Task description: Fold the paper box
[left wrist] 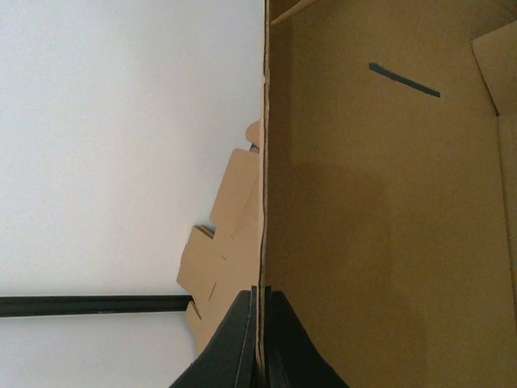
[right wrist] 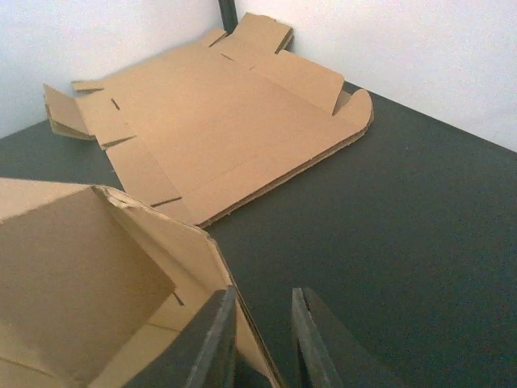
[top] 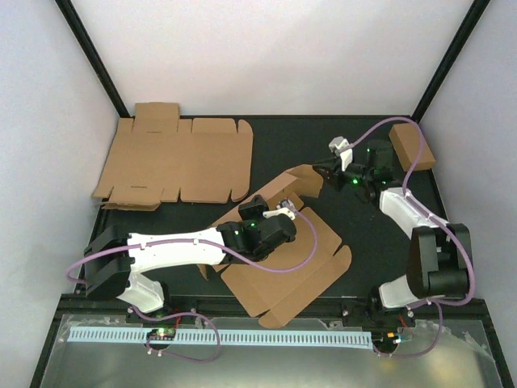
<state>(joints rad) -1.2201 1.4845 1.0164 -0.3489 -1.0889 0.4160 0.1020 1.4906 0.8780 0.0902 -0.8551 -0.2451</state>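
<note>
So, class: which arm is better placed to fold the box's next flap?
Probably right: the right tool sits open at the paper box's raised flap, while the left tool is clamped on a wall.

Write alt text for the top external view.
Two robot arms work on a partly folded paper box mid-table: the left gripper holds a raised wall, the right gripper reaches its far corner. A flat cardboard blank lies at the far left and a small closed box at the far right.
</note>
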